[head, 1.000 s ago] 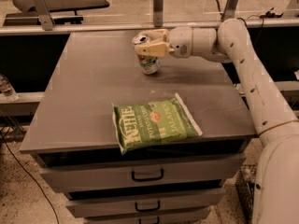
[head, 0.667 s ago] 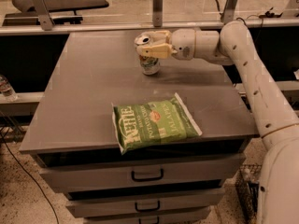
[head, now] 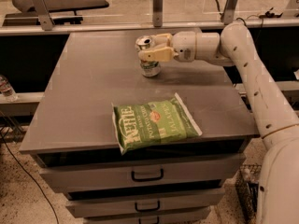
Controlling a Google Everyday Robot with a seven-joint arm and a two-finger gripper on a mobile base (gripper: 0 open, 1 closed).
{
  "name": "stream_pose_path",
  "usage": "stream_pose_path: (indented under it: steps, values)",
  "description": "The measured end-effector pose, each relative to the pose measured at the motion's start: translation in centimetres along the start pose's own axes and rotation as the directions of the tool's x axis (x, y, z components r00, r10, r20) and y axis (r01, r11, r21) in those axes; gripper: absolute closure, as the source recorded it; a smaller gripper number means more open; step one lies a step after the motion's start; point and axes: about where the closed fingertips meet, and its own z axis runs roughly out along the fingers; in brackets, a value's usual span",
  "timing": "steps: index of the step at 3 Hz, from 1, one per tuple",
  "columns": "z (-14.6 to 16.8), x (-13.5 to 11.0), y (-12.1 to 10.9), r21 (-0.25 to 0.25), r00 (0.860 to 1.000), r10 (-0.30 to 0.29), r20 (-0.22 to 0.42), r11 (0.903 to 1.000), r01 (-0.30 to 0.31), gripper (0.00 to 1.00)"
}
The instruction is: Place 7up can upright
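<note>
The 7up can (head: 149, 67) stands near the back middle of the grey table top (head: 93, 87), silver top up and leaning a little to the left, its base at or on the surface. My gripper (head: 150, 49) reaches in from the right and is opening around the can's upper half, one cream finger (head: 157, 54) across its front. The white arm (head: 252, 73) runs back to the right edge of the view.
A green chip bag (head: 154, 125) lies flat near the table's front edge, in front of the can. Drawers (head: 147, 175) sit under the table top. A railing (head: 117, 27) runs behind the table. A bottle (head: 5, 87) stands at the far left.
The gripper is letting go of the can. The arm has shifted only slightly and the can sits a touch lower on the table.
</note>
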Motion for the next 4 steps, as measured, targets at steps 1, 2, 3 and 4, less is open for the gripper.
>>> stream_pose_path:
  steps: [1, 2, 3, 4]
  values:
    - [-1.7, -0.2, 0.5, 0.017, 1.0, -0.008, -0.013, 0.9998, 0.008, 0.0]
    - [-3.5, -0.8, 1.0, 0.04, 0.999, -0.021, -0.034, 0.999, 0.022, 0.0]
    - [-5.0, -1.7, 1.9, 0.059, 0.998, -0.038, -0.054, 0.9974, 0.041, 0.0]
    - [-7.5, -2.8, 2.9, 0.077, 0.994, -0.07, -0.089, 0.9941, 0.077, 0.0]
